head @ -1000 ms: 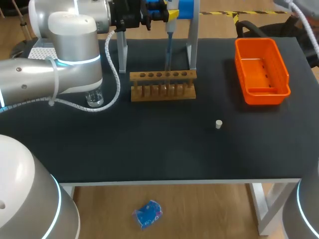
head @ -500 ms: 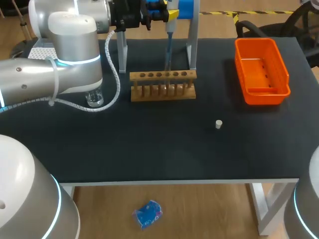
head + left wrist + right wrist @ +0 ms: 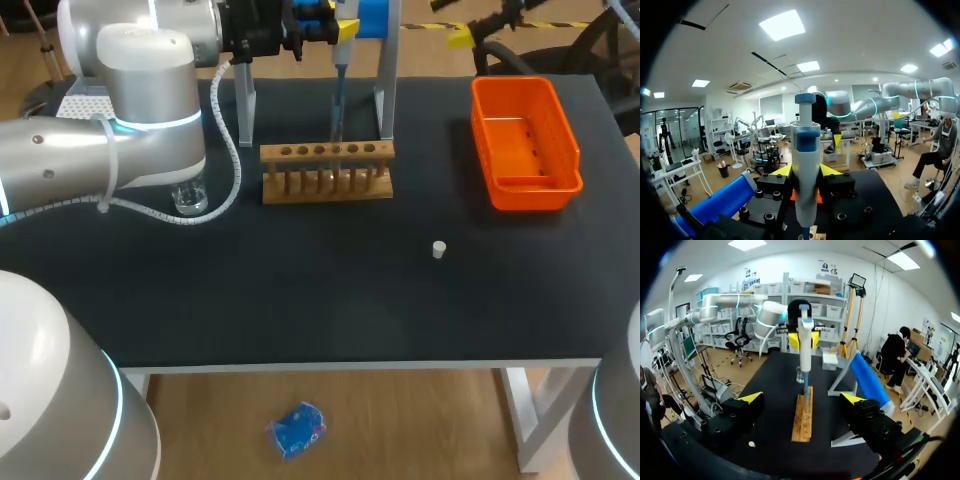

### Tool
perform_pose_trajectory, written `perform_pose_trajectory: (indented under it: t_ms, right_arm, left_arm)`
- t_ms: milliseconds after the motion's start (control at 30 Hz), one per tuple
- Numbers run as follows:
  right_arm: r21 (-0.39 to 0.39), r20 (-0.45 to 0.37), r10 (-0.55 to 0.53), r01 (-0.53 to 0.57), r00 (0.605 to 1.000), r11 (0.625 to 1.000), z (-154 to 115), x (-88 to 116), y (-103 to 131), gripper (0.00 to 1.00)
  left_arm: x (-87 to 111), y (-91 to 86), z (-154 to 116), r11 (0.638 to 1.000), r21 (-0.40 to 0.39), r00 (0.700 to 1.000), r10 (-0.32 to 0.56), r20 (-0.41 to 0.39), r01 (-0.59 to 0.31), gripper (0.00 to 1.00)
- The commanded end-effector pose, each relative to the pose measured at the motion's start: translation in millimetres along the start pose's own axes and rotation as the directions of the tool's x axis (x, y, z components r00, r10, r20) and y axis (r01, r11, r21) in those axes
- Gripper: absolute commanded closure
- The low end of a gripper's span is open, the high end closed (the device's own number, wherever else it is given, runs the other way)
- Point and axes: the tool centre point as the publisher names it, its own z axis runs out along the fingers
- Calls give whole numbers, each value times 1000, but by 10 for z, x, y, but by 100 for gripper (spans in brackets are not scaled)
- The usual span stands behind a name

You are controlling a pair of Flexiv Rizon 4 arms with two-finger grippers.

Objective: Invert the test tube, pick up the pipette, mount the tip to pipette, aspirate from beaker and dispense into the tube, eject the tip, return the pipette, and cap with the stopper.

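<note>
Change: right hand [image 3: 802,400] has come into view beyond the orange bin [image 3: 535,195], right of the rack [image 3: 327,170]; table [image 3: 300,300] items unmoved.
Left hand [image 3: 805,171]: clamped on pipette [image 3: 805,355], tip lowered into rack; dispensing judged underway.
Right hand: fingers wide apart, holding nothing.
Beaker [image 3: 190,197]: left of rack; contents indiscernible.
Stopper [image 3: 438,249]: front-right of rack; capping pending.

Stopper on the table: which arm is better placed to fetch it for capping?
Right. The stopper lies on its side of the rack, and the right gripper is open and empty; the left gripper is shut on the pipette.
</note>
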Motion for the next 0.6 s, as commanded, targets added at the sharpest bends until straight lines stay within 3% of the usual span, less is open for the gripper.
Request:
perform_pose_trajectory:
  t_ms: [33, 467, 600]
  right_arm:
    - [-20, 16, 14, -14, 1000, 1000, 141, 34, -150, 0]
    - [-20, 16, 14, -14, 1000, 1000, 141, 34, -150, 0]
    - [-10, 36, 3, -3, 999, 1000, 429, 4, -121, 0]
  left_arm:
    - [1, -12, 0, 1000, -4, 1000, -1, 0, 1, 100]
    - [1, -12, 0, 1000, -4, 1000, -1, 0, 1, 100]
    - [1, -12, 0, 1000, -4, 1000, -1, 0, 1, 100]
